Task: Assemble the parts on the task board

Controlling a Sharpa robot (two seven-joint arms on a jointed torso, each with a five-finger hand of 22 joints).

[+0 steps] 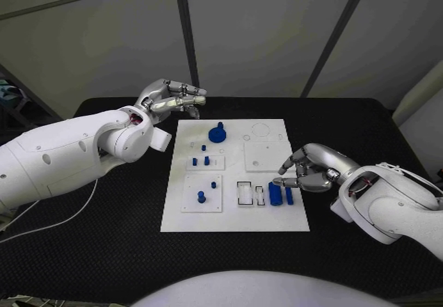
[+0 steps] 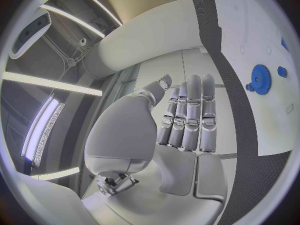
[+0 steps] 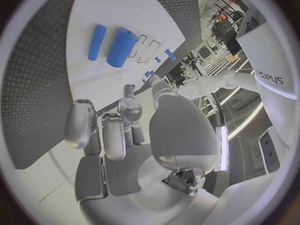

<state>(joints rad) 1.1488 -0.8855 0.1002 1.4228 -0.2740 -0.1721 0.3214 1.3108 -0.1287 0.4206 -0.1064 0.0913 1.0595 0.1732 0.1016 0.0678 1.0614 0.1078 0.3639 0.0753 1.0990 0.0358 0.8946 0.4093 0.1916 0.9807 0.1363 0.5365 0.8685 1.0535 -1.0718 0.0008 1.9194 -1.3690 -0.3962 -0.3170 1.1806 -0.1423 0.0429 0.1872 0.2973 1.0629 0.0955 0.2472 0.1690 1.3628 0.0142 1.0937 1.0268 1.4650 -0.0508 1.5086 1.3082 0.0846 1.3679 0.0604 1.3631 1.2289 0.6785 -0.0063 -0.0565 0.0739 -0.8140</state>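
Your left hand (image 1: 173, 97) hangs above the table's (image 1: 111, 256) far edge, just off the far-left corner of the task board (image 1: 231, 220). From the head camera its fingers look loosely bunched, but the left wrist camera settles it: there the fingers (image 2: 187, 117) lie straight, side by side, thumb apart, with nothing in them, so the hand is open and empty. That same wrist camera shows you the blue gear (image 2: 260, 79) lying on the board off to the side of those fingers, well apart from them, with a small blue part (image 2: 282, 71) just beyond it.

Your right hand (image 1: 314, 167) sits over the board's right edge, fingers curled inward. In the head camera its fingertips appear close to the thick blue cylinder (image 1: 275, 193), and you cannot tell from there whether they touch it. The right wrist camera answers that: the cylinder (image 3: 120, 47) and the thin blue rod (image 3: 96, 41) lie flat on the board ahead of the fingertips, clearly apart from them, and the palm holds nothing.

The head camera gives you the rest of the layout: beyond the cylinder from your right hand, toward your left hand, stand the small blue pegs (image 1: 206, 160) in their raised white blocks.
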